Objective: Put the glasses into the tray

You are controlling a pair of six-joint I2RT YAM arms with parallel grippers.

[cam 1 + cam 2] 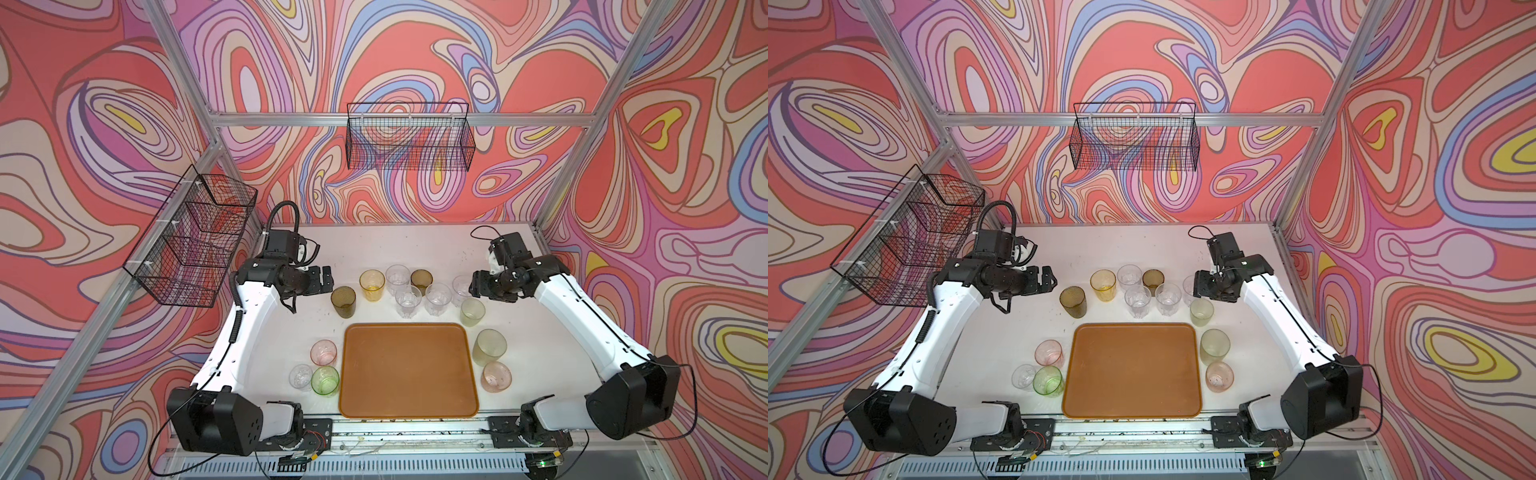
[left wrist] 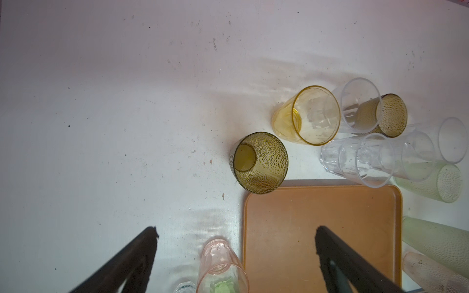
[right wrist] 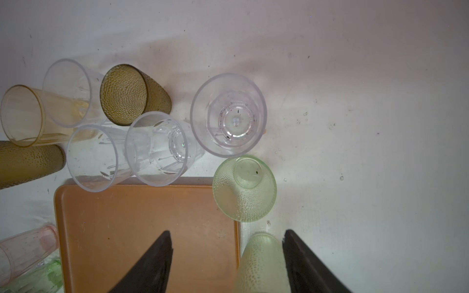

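Orange tray (image 1: 409, 370) on bench (image 1: 291, 332), glasses (image 1: 408, 300) upright around tray's far and side edges, left jaws wide apart, right jaws apart, both beyond tray's far corners

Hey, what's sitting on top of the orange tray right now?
Nothing. The tray is bare in both top views, and nothing there hides its surface. The glasses all stand around it on the table.

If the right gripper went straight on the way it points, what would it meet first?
Probably the pale green tumbler just ahead of the right gripper, though depth is unclear.
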